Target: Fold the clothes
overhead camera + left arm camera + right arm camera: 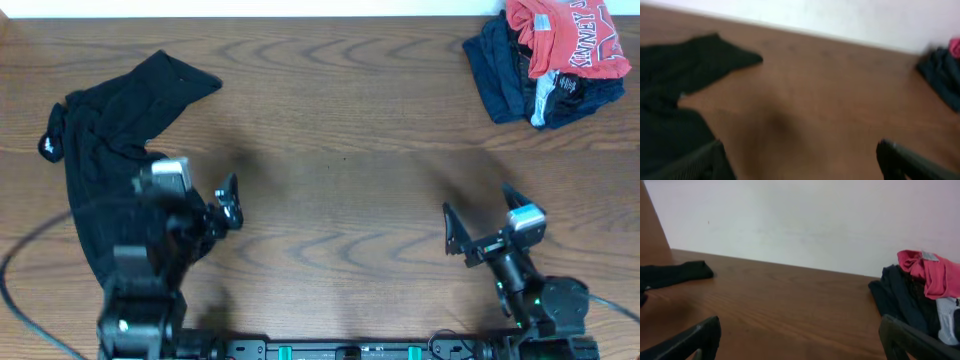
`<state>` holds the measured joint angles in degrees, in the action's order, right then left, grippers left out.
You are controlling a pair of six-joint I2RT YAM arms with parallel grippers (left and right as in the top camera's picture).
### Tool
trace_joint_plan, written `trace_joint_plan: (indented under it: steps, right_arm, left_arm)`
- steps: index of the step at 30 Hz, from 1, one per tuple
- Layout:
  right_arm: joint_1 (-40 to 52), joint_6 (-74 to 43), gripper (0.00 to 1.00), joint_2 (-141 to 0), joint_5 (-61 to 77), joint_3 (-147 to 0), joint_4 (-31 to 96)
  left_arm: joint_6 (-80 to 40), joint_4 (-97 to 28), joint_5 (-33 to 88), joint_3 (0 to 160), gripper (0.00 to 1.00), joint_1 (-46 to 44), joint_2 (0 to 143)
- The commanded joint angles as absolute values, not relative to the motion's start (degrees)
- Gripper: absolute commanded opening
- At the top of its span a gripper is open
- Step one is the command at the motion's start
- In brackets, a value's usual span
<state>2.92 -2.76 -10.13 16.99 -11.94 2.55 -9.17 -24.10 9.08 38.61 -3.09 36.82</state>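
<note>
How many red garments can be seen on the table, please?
1. The red shirt lies on top of the dark navy garments, piled at the far right corner. Other red pieces may be hidden underneath.

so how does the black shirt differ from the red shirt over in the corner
Colour: the black shirt is plain, while the red shirt carries white lettering. Place: the black shirt lies on the table's left side; the red shirt sits at the far right corner. Support: the black shirt lies sprawled alone on the wood, the red shirt on top of dark navy garments. The black shirt is rumpled and unfolded; the red shirt is folded.
</note>
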Motion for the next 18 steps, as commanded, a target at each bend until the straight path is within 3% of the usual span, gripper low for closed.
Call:
trace_joint_plan:
  steps: [1, 6, 13, 18]
  right_arm:
    - [3.4, -2.74, 0.99, -15.92, 17.41, -18.7, 4.82]
    - [3.4, -2.63, 0.99, -28.82, 17.41, -30.06, 13.15]
    - [3.4, -2.5, 0.99, -50.46, 18.09, -44.88, 26.22]
    - [3.4, -4.21, 0.99, -61.98, 27.86, -47.57, 24.62]
  left_arm:
    - [-7.25, -29.41, 9.89, 47.16, 0.98, -3.22, 43.2]
    - [-4.08, -39.86, 9.87, 56.47, 0.98, -3.22, 50.26]
    - [-4.12, -42.68, 9.93, 57.45, 0.98, -3.25, 52.75]
    - [-4.01, -43.09, 9.23, 57.45, 0.98, -3.22, 53.65]
